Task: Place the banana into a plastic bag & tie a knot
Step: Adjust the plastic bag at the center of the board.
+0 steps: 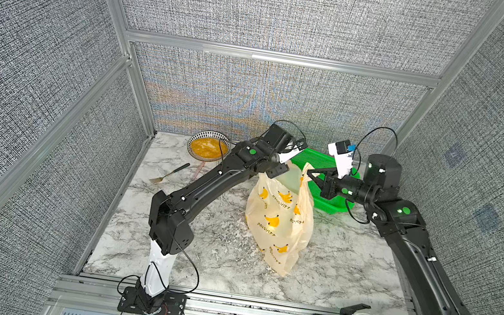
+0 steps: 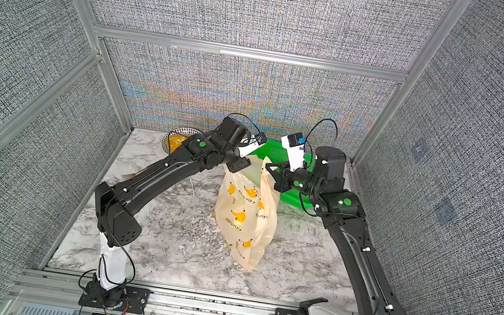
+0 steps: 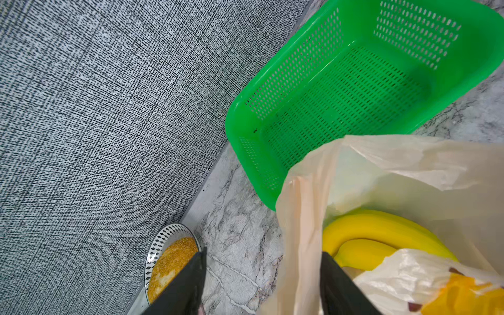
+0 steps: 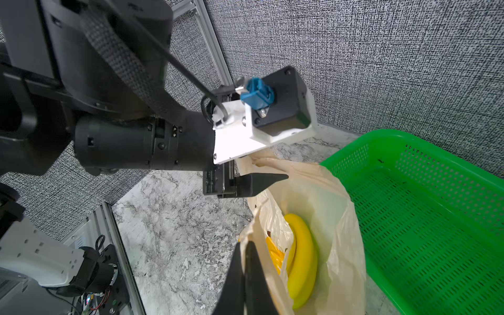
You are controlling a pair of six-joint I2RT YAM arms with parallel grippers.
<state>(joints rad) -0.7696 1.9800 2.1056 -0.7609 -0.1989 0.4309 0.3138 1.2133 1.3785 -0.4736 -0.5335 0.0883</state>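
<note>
Right gripper point(image 4: 244, 245): jaws together, pinched on the bag point(image 1: 278, 223) at one handle, holding that side up. Left gripper point(image 3: 263, 251): jaws wide apart, straddling the opposite handle strip with one jaw over the bag's mouth and one outside it, and clamping nothing. Banana point(image 3: 381, 229): inside the bag, lying low against its wall. Step in hand, as you may judge it: the bagging is done and the handles are being gathered, with no knot begun. Your next move calls for closing the left jaws on the strip between them, then drawing both handles together above the mouth to cross them. Keep the film taut so that it does not slip out. Basket point(image 3: 294, 68): just behind the bag, nothing in it. Bowl point(image 3: 161, 241) and fork point(image 1: 170, 173): well apart from the bag, on the left arm's side. Both wrist views show you the banana. Both top views give only the printed outside of the upright bag, and they alone show the fork.
</note>
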